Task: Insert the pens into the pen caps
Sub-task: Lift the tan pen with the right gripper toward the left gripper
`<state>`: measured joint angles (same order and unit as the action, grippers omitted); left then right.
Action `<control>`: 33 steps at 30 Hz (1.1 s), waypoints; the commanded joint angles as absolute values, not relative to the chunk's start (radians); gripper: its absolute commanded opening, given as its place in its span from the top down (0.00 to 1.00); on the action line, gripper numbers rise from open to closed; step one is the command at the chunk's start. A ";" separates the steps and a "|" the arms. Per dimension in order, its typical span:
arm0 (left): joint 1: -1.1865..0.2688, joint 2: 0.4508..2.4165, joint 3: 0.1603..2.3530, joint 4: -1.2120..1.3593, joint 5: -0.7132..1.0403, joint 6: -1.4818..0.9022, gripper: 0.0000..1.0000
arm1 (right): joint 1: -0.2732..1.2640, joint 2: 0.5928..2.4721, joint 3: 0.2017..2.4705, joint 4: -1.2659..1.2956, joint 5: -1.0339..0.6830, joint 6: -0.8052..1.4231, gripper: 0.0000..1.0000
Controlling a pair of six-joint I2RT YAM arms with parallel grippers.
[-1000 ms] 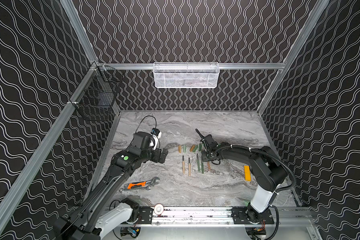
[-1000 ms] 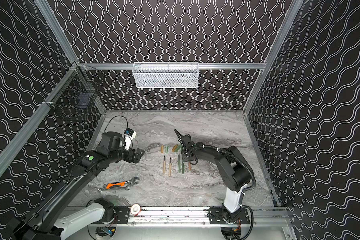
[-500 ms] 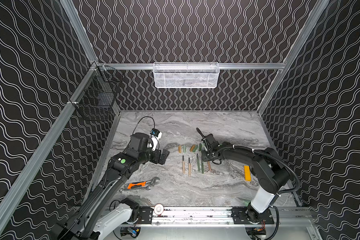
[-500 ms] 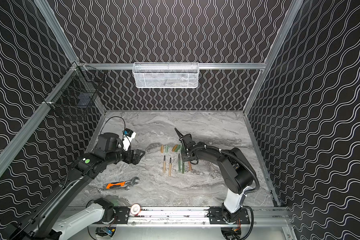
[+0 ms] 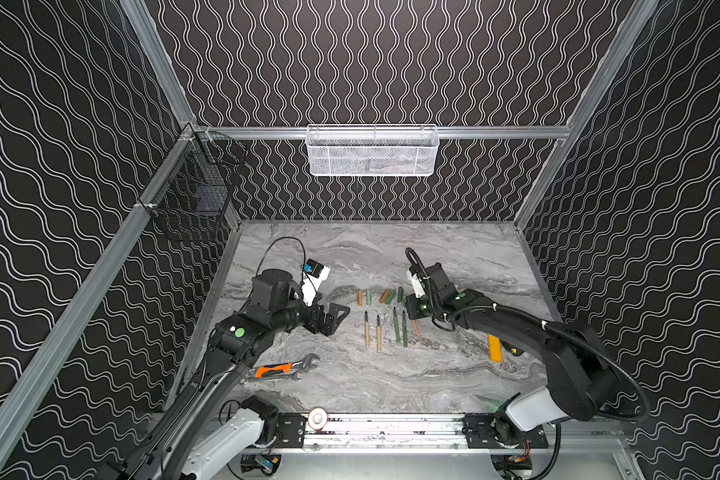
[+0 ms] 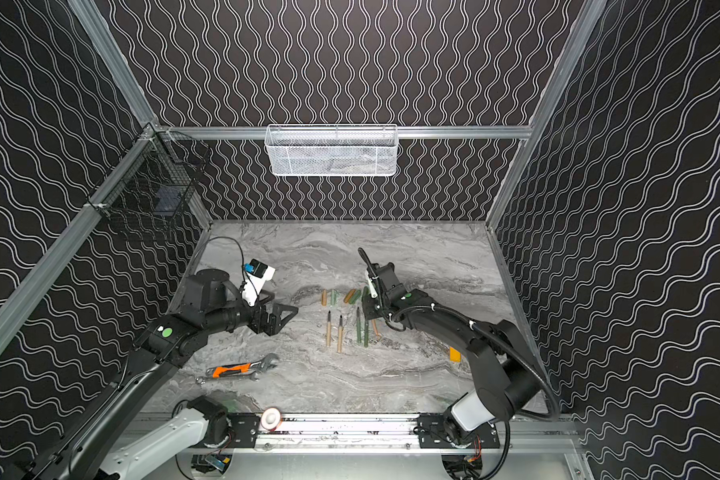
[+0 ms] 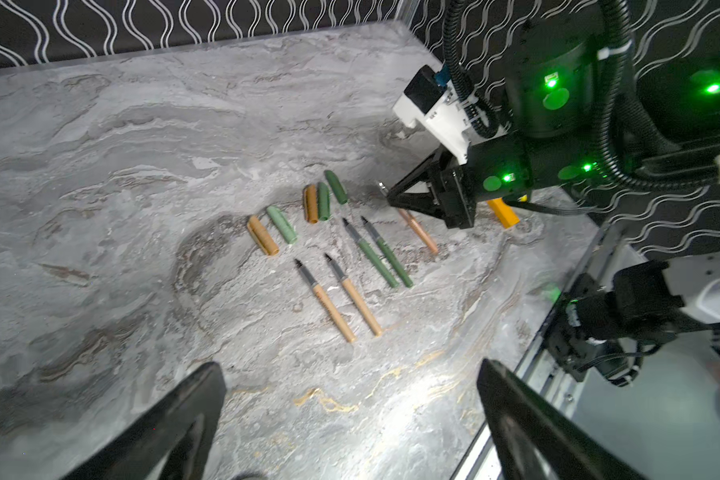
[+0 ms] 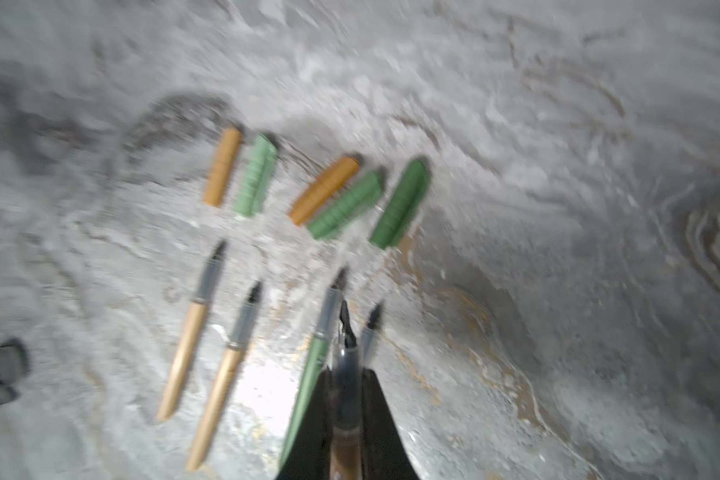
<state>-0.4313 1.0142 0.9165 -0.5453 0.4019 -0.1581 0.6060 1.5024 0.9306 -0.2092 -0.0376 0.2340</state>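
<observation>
- Grey marbled tabletop [image 5: 391,374], boxed in by black walls [image 5: 371,62] with white wavy lines.
- A white mesh basket [image 5: 373,151] hangs on the back rail [image 5: 495,132], and a black wire basket [image 5: 192,199] on the left wall.
- Five pen caps [image 5: 385,296] lie in a row mid-table, with four pens [image 5: 367,330] just in front of them.
- The right gripper [image 8: 346,374] is clamped on a brown pen [image 8: 346,415] at the row's right end.
- The left gripper [image 5: 338,320] has its jaws wide apart, left of the pens.
- An orange-handled wrench [image 5: 281,369] lies front left, and an orange-yellow block [image 5: 494,348] beside the right arm.
</observation>
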 commanded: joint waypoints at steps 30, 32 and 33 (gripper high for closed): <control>-0.641 1.089 0.496 0.723 0.799 -0.638 0.09 | 0.737 1.220 0.736 0.790 -0.592 0.497 0.84; -0.647 1.077 0.492 0.715 0.799 -0.629 0.12 | 0.746 1.235 0.743 0.813 -0.595 0.500 0.84; -0.649 1.069 0.494 0.696 0.793 -0.620 0.14 | 0.748 1.243 0.746 0.824 -0.596 0.506 0.84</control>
